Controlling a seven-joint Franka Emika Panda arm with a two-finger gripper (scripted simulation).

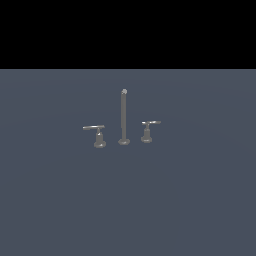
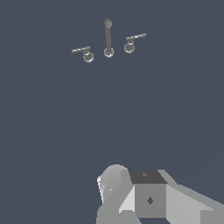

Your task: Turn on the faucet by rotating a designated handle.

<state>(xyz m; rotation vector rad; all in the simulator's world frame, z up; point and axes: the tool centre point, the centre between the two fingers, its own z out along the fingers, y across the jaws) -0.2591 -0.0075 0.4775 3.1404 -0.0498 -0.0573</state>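
Handle (image 1: 94, 128) (longer-barred lever) lies well apart from the hand (image 2: 131, 197).

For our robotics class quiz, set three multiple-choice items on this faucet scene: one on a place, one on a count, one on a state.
1. Where does the spout stand in the exterior view?
A. between the two levers
B. left of both
C. right of both

2. How many lever handles does the faucet have?
A. one
B. two
C. four

3. Is anything touching the handle?
A. a gripper clamps it
B. a cloth covers it
C. nothing touches it

Answers:
1 A, the handle stands at its left, the smaller lever at its right.
2 B, two bars show.
3 C, it stands alone, no arm near.
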